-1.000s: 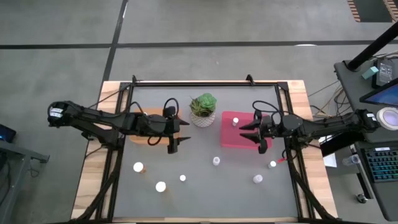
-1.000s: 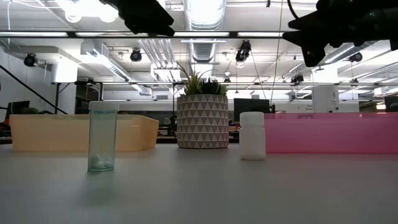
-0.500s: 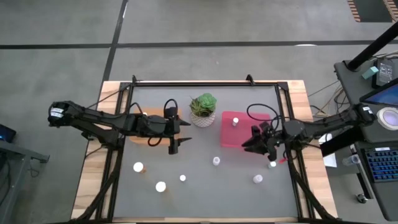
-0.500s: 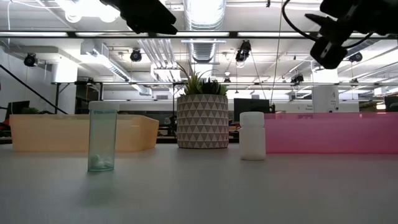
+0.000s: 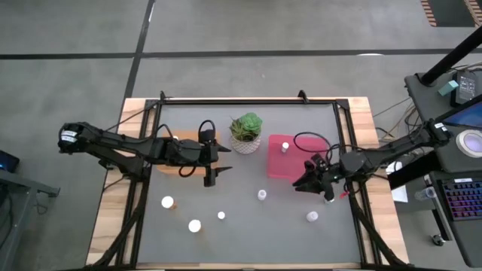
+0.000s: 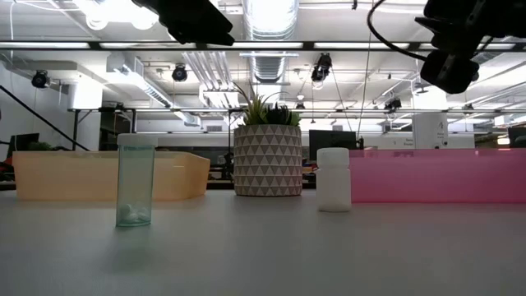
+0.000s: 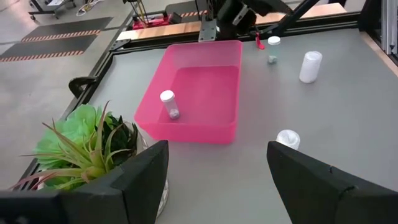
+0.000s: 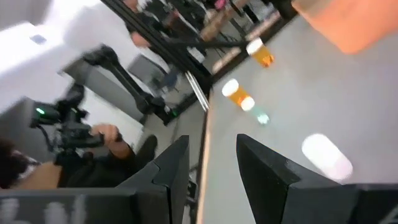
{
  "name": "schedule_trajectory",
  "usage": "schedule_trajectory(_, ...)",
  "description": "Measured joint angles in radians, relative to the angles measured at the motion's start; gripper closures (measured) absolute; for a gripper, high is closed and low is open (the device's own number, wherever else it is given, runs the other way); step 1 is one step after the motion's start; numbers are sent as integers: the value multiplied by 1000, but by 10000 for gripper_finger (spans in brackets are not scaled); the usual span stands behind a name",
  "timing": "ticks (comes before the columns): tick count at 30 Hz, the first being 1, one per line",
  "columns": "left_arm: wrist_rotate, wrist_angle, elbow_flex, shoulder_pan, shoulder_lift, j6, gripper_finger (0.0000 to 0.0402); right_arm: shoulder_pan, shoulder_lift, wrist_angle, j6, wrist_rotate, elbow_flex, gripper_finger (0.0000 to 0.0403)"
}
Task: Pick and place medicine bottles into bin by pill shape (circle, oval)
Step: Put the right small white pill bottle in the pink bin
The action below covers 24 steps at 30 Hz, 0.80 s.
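Several small white-capped bottles stand on the grey table: an orange one (image 5: 167, 202), others (image 5: 194, 225), (image 5: 221, 215), (image 5: 261, 195), (image 5: 311, 217), and one (image 5: 329, 198) partly under my right arm. One bottle (image 5: 285, 147) stands in the pink tray (image 5: 279, 169). The orange tray (image 5: 160, 165) is mostly hidden under my left arm. My left gripper (image 5: 214, 175) hangs open and empty beside the orange tray. My right gripper (image 5: 303, 183) is open and empty, raised off the table by the pink tray's near right corner.
A green plant in a patterned white pot (image 5: 245, 134) stands between the trays. In the low view a clear bottle (image 6: 134, 191) and a white bottle (image 6: 333, 179) stand near the front. A person (image 8: 74, 140) shows beyond the table in the right wrist view.
My right gripper has gone from above the pink tray toward the table's near edge, past the tray's near right corner and toward the bottle by the right edge, tipping as it went. It stays open.
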Motion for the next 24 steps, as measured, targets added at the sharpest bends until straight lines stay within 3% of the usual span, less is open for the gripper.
schedule_trajectory(11,0,-1,0,1,0,3,145,45,330,-831,59,-4,439,277)
schedule_trajectory(19,0,-3,-2,1,0,5,145,105,536,-1267,305,-12,734,277)
schedule_trajectory(24,-21,-3,-2,1,0,24,145,167,628,-1447,469,-41,861,277)
